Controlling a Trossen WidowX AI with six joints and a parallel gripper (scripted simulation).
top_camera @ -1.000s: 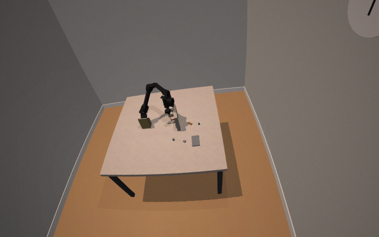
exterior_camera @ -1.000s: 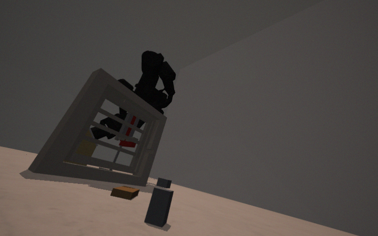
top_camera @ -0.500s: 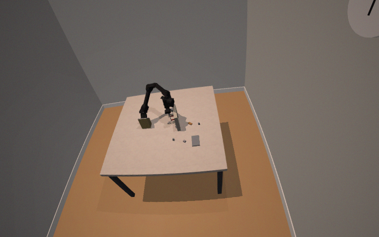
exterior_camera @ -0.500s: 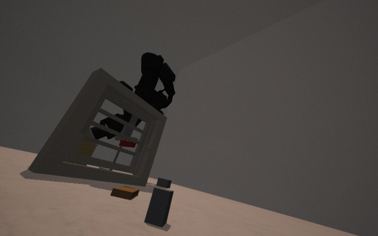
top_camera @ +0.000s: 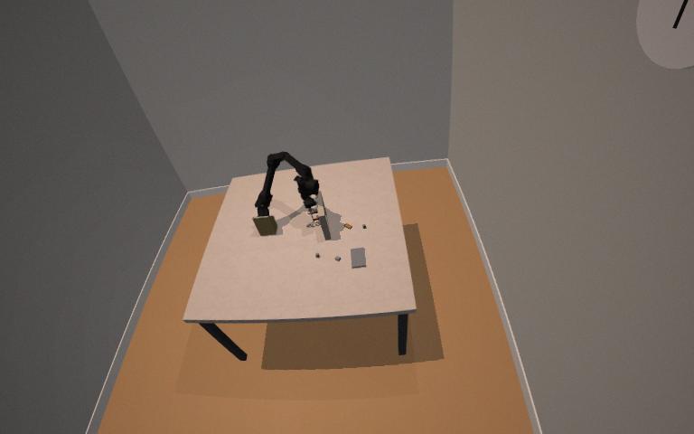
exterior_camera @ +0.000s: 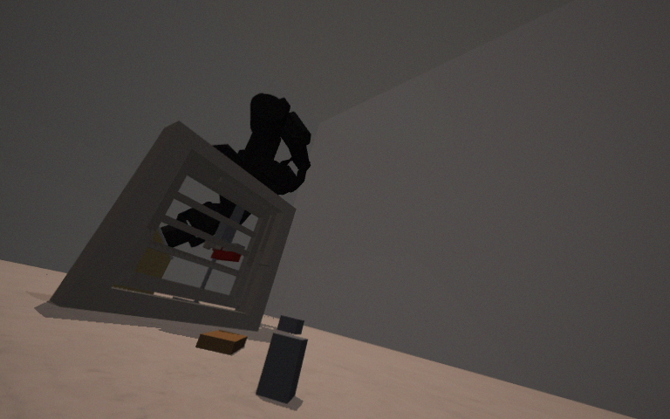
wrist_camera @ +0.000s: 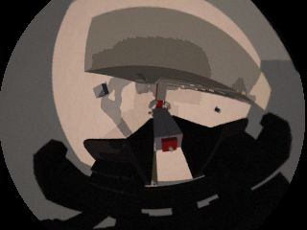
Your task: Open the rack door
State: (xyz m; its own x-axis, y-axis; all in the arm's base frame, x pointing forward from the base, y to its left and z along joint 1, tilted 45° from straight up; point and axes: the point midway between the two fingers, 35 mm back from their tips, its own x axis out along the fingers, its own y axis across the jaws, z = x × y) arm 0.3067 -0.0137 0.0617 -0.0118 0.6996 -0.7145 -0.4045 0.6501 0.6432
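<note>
The rack frame [top_camera: 323, 225] [exterior_camera: 113, 222] [wrist_camera: 120, 31] stands upright on the table. The barred door [exterior_camera: 207, 210] appears to sit in the frame's opening, with no clear gap. The grey upright handle [exterior_camera: 232, 224] [wrist_camera: 168, 126] is on the arm's side of the door, with a red part at its end in the wrist view. A red piece [exterior_camera: 226, 255] shows below the handle. My gripper [top_camera: 310, 203] [wrist_camera: 161, 119] is shut on the handle from above, one finger on each side. The frame partly hides it in the exterior view. The handle's exact turn angle is hard to tell.
Beyond the frame lie an orange block [top_camera: 348, 225] [exterior_camera: 222, 341] and a small dark block [top_camera: 364, 226] [exterior_camera: 281, 367]. Two small blocks [top_camera: 317, 255] [top_camera: 337, 258] and a grey plate [top_camera: 357, 257] lie nearer the table's front. An olive box [top_camera: 264, 225] stands at the arm's base.
</note>
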